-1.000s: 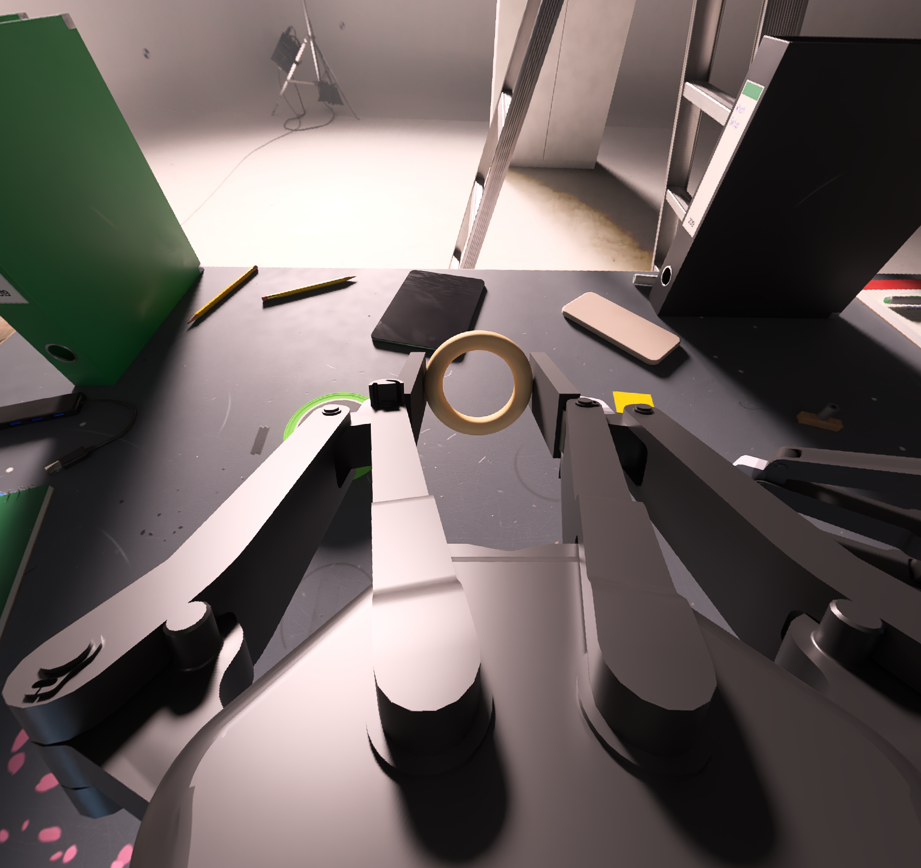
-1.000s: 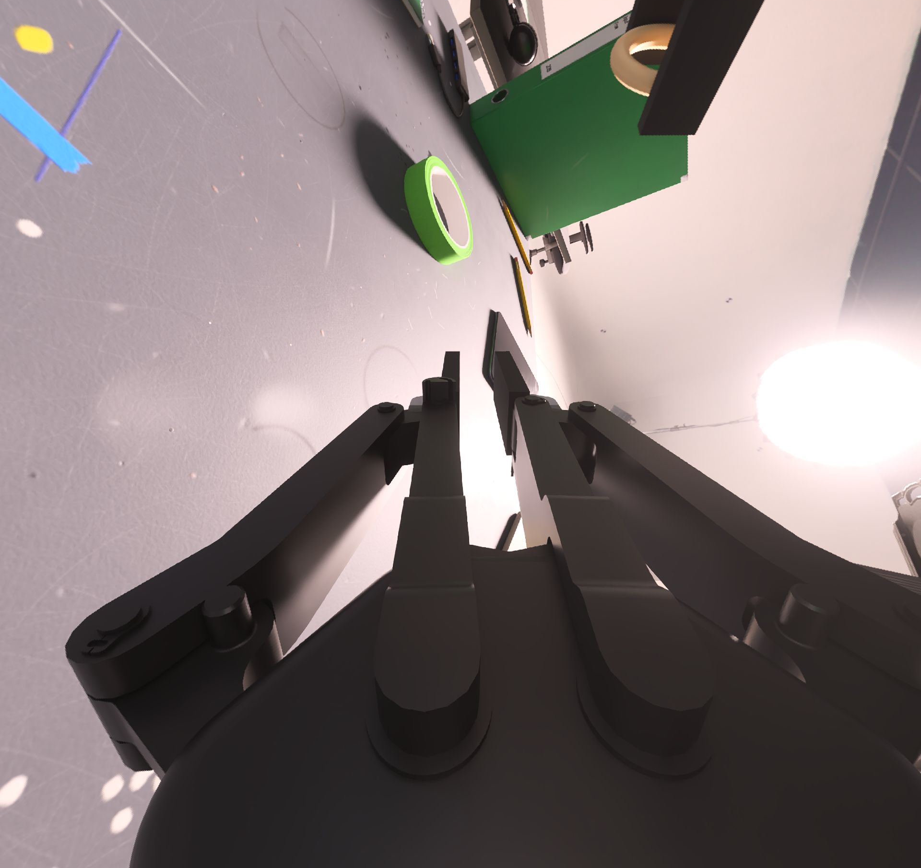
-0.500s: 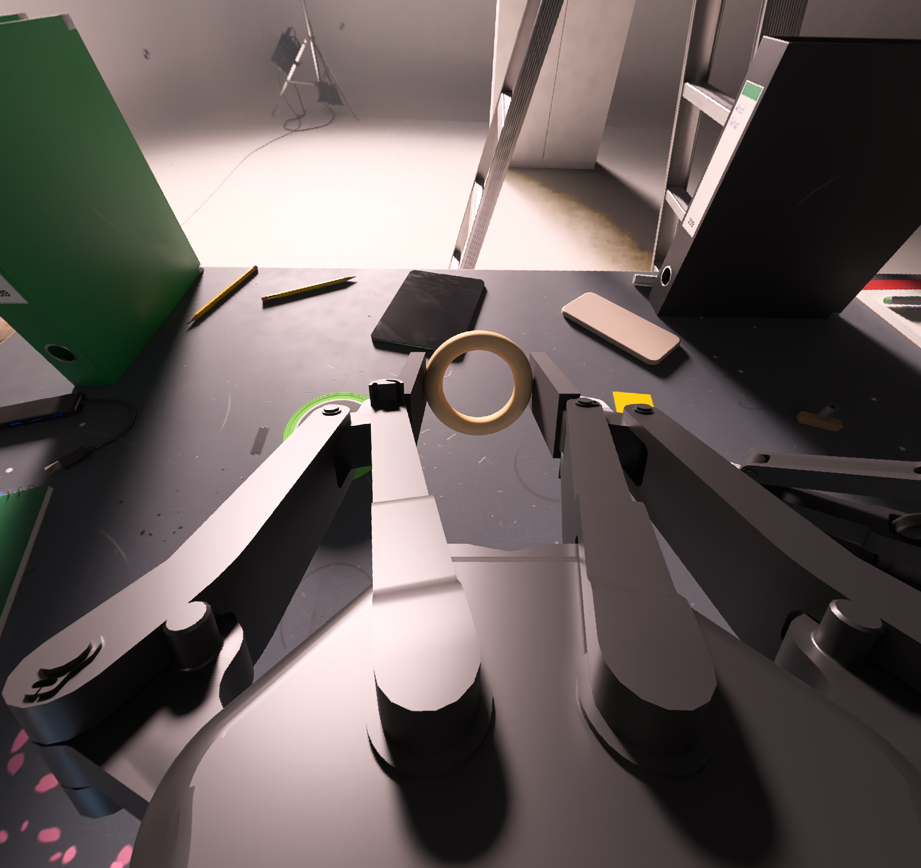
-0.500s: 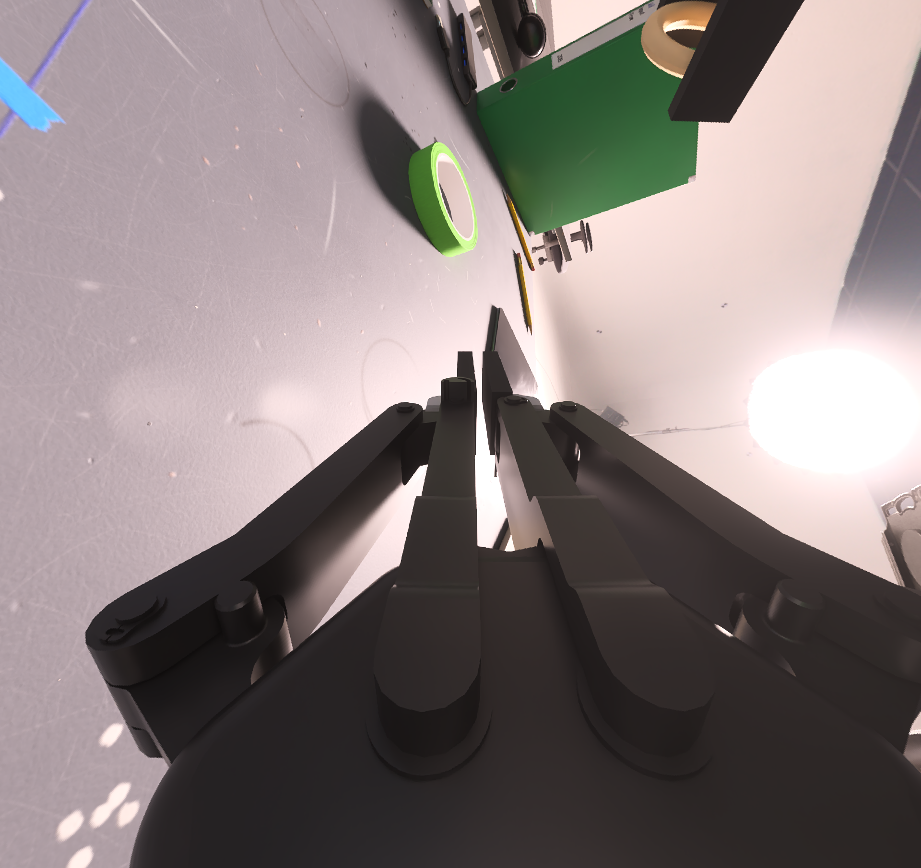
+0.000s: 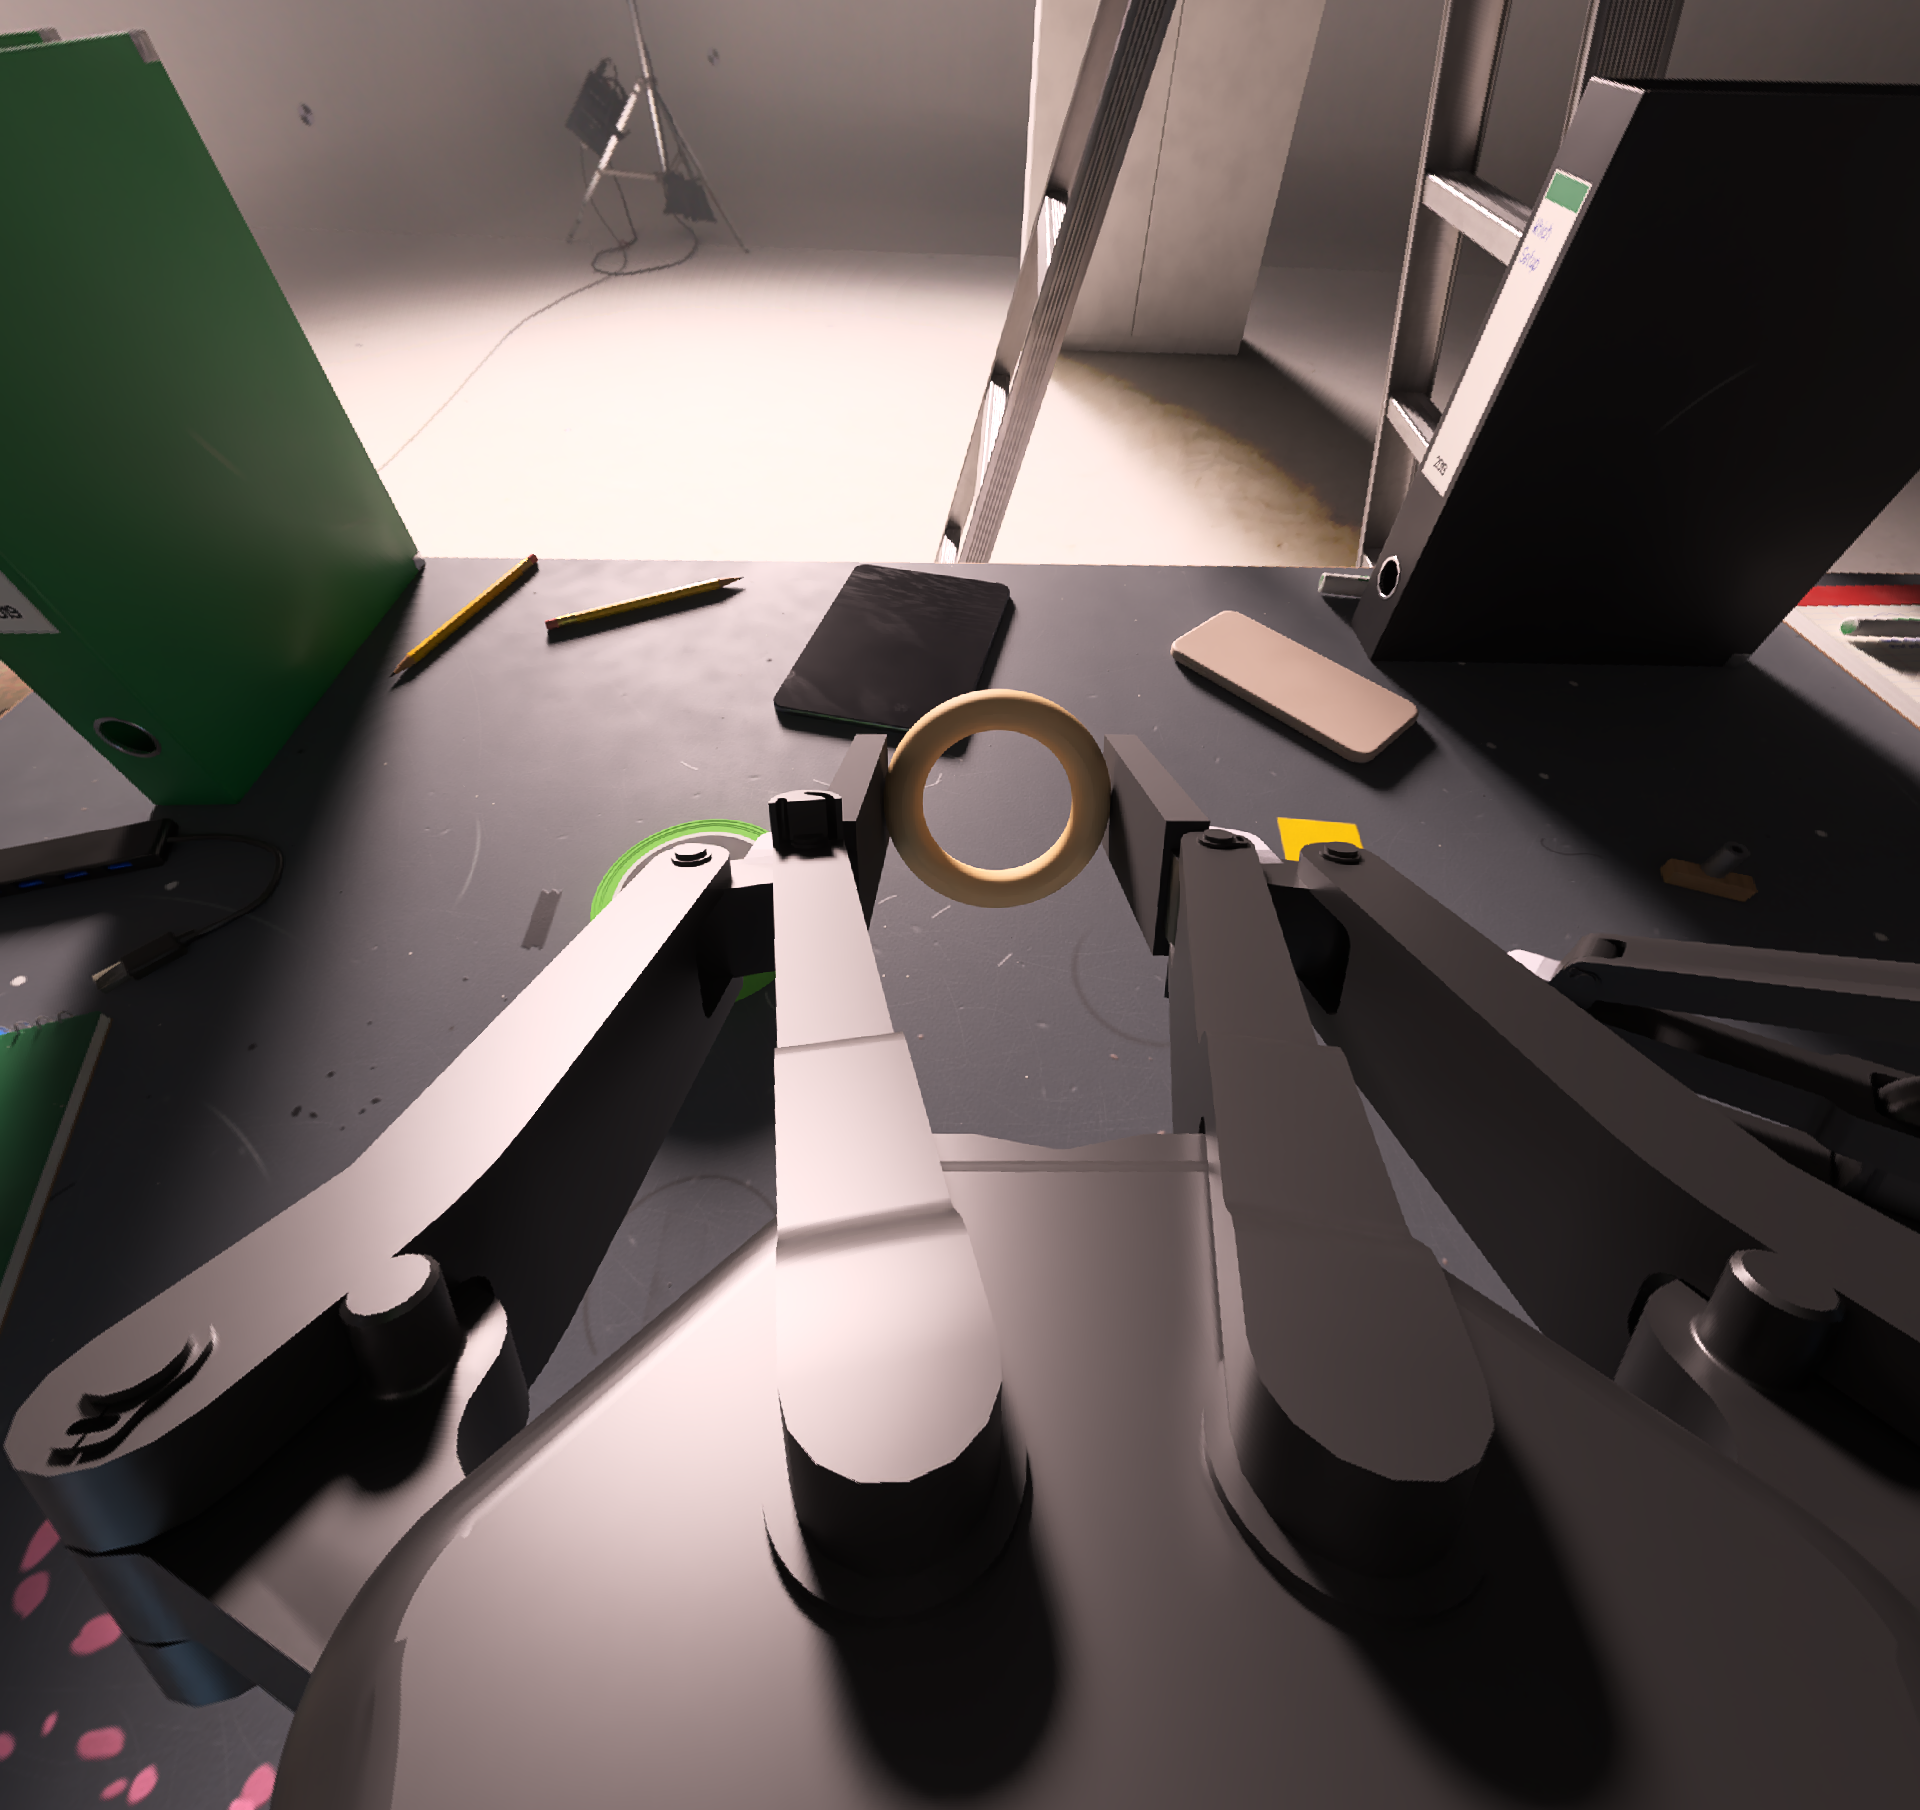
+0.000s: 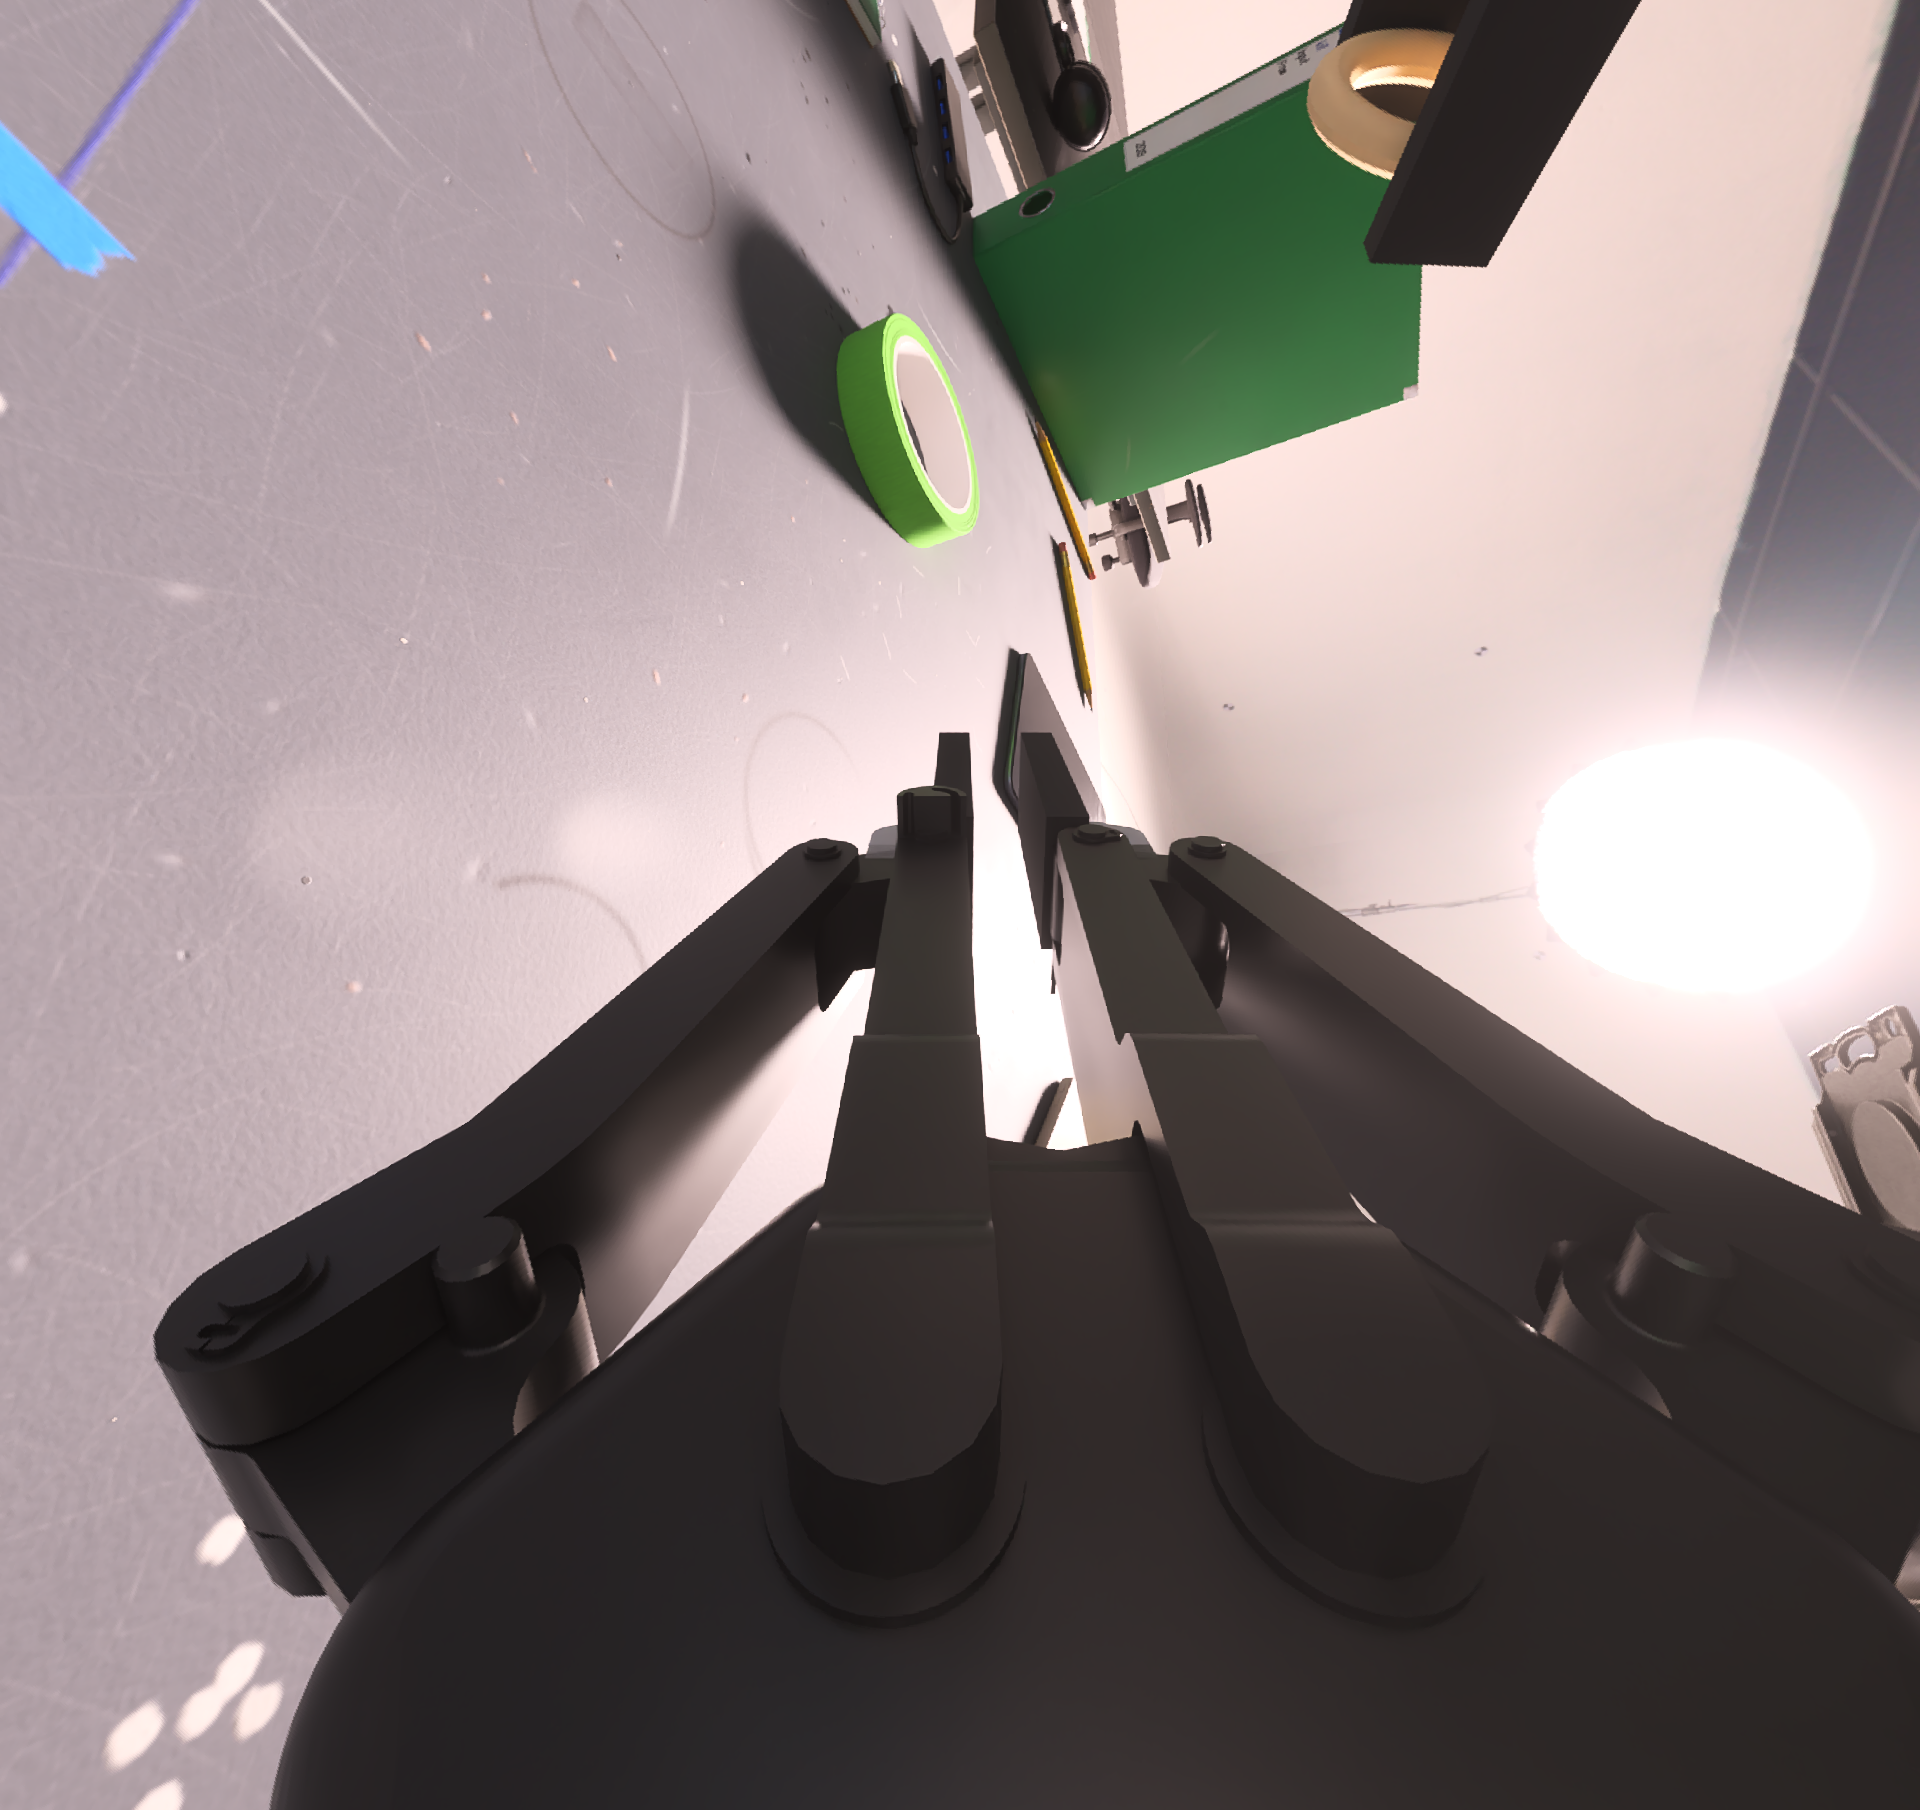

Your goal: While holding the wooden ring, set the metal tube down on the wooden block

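My left gripper (image 5: 997,815) is shut on the wooden ring (image 5: 995,709) and holds it upright above the dark table (image 5: 499,752). The ring also shows in the right wrist view (image 6: 1340,113), beside a black finger (image 6: 1496,87) of the left gripper. At the right of the left wrist view, a small tan wooden block (image 5: 1704,885) lies on the table with a short grey metal tube (image 5: 1725,856) standing on it. My right gripper (image 6: 987,784) holds nothing; its jaws stand a narrow gap apart. One of its fingers (image 5: 1714,976) shows low at the right, apart from the block.
A green tape roll (image 6: 914,430) lies under my left gripper. A green binder (image 5: 177,430) stands at the left and a black binder (image 5: 1683,389) at the right. A black phone (image 5: 899,643), a beige phone (image 5: 1294,685) and two pencils (image 5: 644,602) lie near the far edge.
My right gripper has shifted slightly to the left in the left wrist view, and its jaw gap is narrower than a second ago. The left gripper and the ring have not moved.
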You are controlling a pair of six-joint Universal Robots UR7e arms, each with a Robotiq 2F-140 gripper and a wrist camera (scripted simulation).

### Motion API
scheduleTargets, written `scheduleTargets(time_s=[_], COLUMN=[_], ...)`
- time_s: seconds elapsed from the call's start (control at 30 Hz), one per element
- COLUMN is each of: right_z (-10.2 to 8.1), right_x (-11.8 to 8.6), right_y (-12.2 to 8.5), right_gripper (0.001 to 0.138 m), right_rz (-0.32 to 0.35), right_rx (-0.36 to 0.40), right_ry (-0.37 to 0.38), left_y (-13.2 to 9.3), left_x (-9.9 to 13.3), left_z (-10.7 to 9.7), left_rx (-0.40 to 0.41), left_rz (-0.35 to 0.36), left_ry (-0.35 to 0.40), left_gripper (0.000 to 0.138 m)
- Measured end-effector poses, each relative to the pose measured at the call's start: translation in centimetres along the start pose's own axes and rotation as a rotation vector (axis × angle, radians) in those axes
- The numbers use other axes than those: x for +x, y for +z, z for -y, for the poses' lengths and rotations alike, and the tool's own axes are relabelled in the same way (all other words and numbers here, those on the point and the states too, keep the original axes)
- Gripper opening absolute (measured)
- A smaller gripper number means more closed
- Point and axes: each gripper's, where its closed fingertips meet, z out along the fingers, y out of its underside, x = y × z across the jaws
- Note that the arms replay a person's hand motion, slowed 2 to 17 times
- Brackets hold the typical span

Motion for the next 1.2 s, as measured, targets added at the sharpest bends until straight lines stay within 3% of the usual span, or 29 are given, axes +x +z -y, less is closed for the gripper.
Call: scheduleTargets(time_s=[0.13,0.47,0.63,1.2], right_z=[0.0,0.0,0.1,0.2], right_x=[0.2,0.0,0.1,0.2], right_y=[0.1,0.8,1.1,1.0], right_gripper=[0.020,0.020,0.014,0.009], right_rz=[-0.016,-0.033,-0.049,-0.048], right_rx=[0.004,-0.004,0.000,0.004], right_ry=[-0.009,-0.048,-0.059,-0.062], left_y=[0.0,0.0,0.0,0.0], left_x=[0.0,0.0,0.0,0.0], left_z=[0.0,0.0,0.0,0.0], left_rx=[0.000,0.000,0.001,0.003], left_rz=[0.000,0.000,0.000,0.000], left_ry=[0.000,0.000,0.000,-0.001], left_gripper=[0.055,0.055,0.055,0.055])
